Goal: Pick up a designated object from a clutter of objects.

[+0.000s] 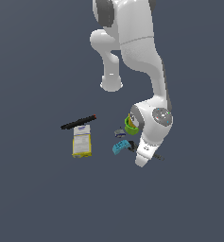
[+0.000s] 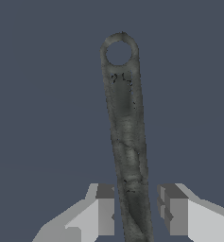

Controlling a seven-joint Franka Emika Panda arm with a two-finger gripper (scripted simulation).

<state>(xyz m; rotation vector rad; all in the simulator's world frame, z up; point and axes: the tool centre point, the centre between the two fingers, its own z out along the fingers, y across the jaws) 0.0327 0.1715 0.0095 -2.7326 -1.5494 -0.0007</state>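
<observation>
The gripper (image 2: pixel 134 210) stood open, its 2 fingers (image 2: pixel 105 210) flanking the grey utensil (image 2: pixel 125 127) lying flat on the floor; its long axis ran crosswise between them, untouched.

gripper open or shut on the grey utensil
Open: the gripper fingers straddle the grey utensil with gaps showing on both sides.

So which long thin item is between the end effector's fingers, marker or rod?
The grey rod, with a ring end; the red-tipped black marker lies apart beside the box.
</observation>
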